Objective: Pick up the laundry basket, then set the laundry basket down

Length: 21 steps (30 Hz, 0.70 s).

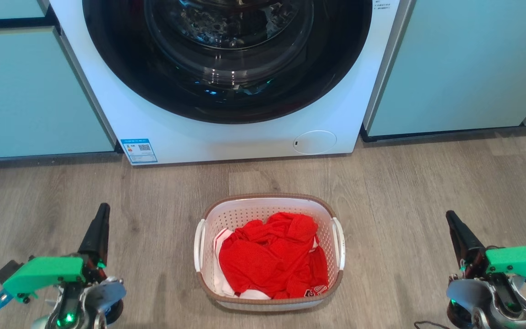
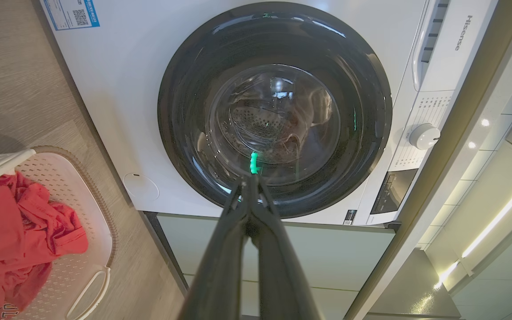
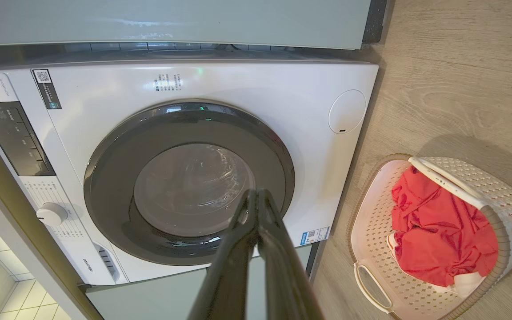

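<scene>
Three views of one moment.

Head view: the laundry basket [image 1: 240,219] stood upright on the wooden floor [image 1: 427,183], centred in front of the white washing machine [image 1: 244,137] and apart from it. A crumpled red garment [image 1: 272,256] lay inside the basket. The left claw [image 1: 104,209] hung at lower left and the right claw [image 1: 450,215] at lower right. Each had its dark fingers pressed together, held nothing, and was well apart from the basket's white side handles.

Left wrist view: the left claw's fingers met at their tips and pointed at the machine's round glass door [image 2: 274,115]. The basket sat at the lower left edge with the red cloth in it.

Right wrist view: the right claw was likewise closed and empty, aimed at the door. The basket rested on the floor at lower right, beside the machine's front.
</scene>
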Available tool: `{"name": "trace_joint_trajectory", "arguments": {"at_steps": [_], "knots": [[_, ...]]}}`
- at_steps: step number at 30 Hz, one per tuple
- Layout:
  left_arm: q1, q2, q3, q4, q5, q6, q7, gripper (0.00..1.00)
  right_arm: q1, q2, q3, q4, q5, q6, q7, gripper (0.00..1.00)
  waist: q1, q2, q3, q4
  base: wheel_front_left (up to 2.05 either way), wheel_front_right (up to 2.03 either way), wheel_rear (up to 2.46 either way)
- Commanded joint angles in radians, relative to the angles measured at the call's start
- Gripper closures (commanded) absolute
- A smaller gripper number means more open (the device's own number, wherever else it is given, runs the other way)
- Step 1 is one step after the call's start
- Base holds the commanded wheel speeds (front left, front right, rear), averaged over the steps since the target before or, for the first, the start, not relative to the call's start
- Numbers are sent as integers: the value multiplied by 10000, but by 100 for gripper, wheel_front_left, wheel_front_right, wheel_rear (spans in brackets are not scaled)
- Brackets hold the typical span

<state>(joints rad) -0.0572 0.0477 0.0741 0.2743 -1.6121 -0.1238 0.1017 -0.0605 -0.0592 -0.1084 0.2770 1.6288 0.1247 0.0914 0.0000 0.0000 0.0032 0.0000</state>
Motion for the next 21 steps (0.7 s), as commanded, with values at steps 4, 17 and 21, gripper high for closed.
{"name": "trace_joint_trajectory", "arguments": {"at_steps": [4,17,21], "knots": [[-505,64,353,-292,-1,-69,79,100,-456,-49,135,-332,-45,60,67,100,0,0,0,0,0,0,0],[-505,56,364,-292,8,-69,88,100,-459,-26,101,-330,-74,60,94,100,0,0,0,0,0,0,0],[-506,55,366,-292,10,-69,90,100,-460,-20,93,-330,-81,60,101,100,0,0,0,0,0,0,0]]}}
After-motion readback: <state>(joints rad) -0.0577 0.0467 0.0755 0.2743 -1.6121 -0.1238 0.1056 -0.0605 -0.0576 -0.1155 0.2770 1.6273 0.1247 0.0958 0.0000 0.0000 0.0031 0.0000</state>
